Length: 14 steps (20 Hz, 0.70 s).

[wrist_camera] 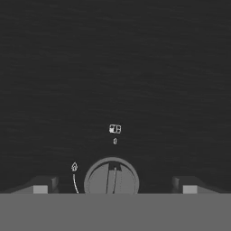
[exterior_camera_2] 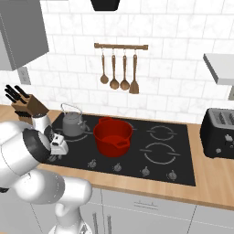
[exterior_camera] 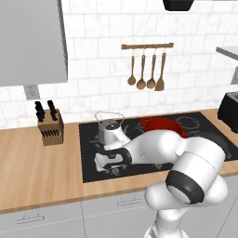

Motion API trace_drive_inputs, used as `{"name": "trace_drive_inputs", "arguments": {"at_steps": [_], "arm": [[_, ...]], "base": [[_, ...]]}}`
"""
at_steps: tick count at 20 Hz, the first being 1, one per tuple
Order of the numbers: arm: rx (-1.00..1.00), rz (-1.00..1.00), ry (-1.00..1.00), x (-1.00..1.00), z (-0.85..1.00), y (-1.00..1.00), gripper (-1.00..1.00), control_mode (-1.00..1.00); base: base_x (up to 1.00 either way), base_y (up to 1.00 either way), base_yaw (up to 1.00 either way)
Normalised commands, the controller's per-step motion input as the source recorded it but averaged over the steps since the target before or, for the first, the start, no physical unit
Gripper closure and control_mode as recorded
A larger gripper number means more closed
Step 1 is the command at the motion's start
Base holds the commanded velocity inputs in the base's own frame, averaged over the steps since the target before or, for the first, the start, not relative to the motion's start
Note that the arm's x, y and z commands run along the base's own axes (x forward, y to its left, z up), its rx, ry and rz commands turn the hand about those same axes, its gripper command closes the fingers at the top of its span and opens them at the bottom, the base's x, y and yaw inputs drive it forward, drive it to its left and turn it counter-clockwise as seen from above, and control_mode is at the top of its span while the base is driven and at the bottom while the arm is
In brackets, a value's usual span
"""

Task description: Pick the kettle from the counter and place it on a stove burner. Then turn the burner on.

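The grey kettle (exterior_camera: pixel 109 129) (exterior_camera_2: pixel 72 122) stands upright on the back-left stove burner (exterior_camera_2: pixel 85 134) of the black cooktop (wrist_camera: pixel 113 67), beside the wooden counter (exterior_camera: pixel 37 162). My gripper (exterior_camera: pixel 104 168) (exterior_camera_2: pixel 55 154) (wrist_camera: pixel 115 187) hangs low over the cooktop's front-left corner, in front of the kettle and apart from it. It is open, pointing down. In the hand view a round control knob (wrist_camera: pixel 111 177) lies between the two fingertips (wrist_camera: pixel 40 186), which do not touch it. A small burner symbol (wrist_camera: pixel 115 129) is printed just beyond the knob.
A red two-handled pot (exterior_camera: pixel 162 124) (exterior_camera_2: pixel 113 135) sits on the cooktop right of the kettle. More knobs (exterior_camera_2: pixel 117 167) line the front edge. A knife block (exterior_camera: pixel 50 128) stands on the left counter, a black toaster (exterior_camera_2: pixel 219 132) at the right. Wooden utensils (exterior_camera: pixel 146 72) hang on the wall.
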Motion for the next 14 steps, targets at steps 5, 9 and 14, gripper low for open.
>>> {"name": "trace_drive_inputs", "arguments": {"at_steps": [5,9,14], "arm": [[0.0,-0.04,-0.03,0.1,-0.1,0.04,-1.0,-1.0],[0.0,-0.01,0.0,0.02,-0.01,0.01,-1.0,-1.0],[0.0,0.0,0.0,0.0,0.0,0.0,1.0,-1.0]], "base": [[0.0,0.0,0.0],[0.0,0.0,0.0],[0.0,0.0,0.0]]}}
